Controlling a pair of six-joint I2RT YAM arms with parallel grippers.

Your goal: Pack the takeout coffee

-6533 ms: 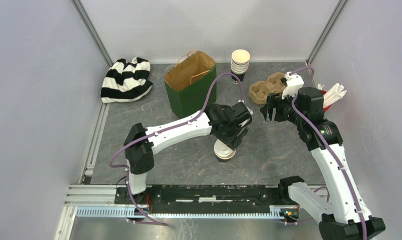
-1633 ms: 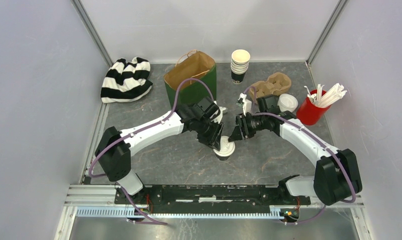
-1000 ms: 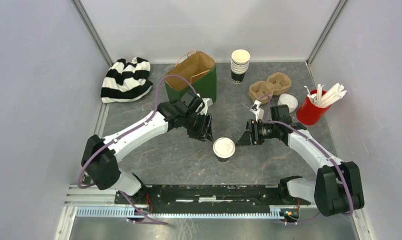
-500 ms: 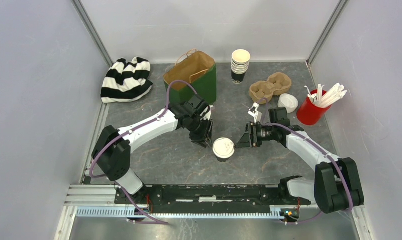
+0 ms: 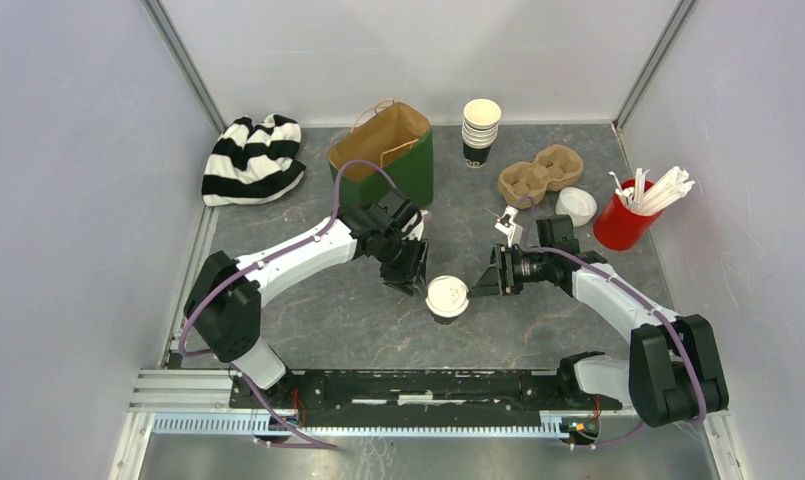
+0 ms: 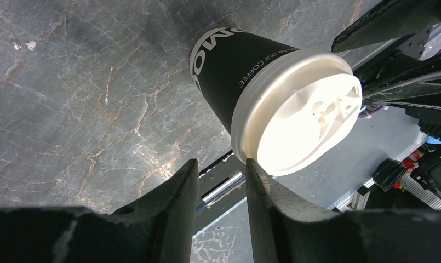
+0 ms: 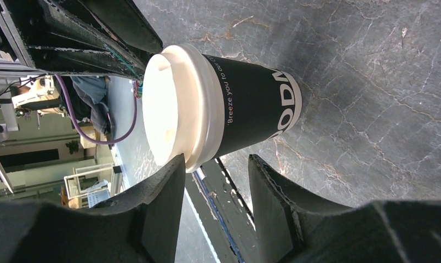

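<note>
Top external view showed the lidded cup (image 5: 447, 297) upright on the table (image 5: 358, 320) near the middle front, with the left pincer (image 5: 410, 272) just beside it on one side and the right pincer (image 5: 485, 280) just beside it on the other, neither clenched on it. The step in hand looked like pressing the lid onto this first coffee. The cup carrier (image 5: 536, 172) and the open paper bag (image 5: 388, 185) stood farther back, well apart from the cup, with bare table between. A loose lid (image 5: 576, 205) lay beside the carrier and a stack of unlidded cups (image 5: 481, 128) stood behind, so a second coffee seemed not yet made up. Left wrist view showed the left pincer (image 6: 221, 167) released, nothing between its fingers, the cup ahead of the tips with its lid seated. Right wrist view showed the right pincer (image 7: 215, 161) likewise released and empty, the lid's rim close to one fingertip; touching or not, I could not tell. The next move probably called for one pincer to advance around the dark wall below the lid and clench gently while the other gave way, since both together left little room.
</note>
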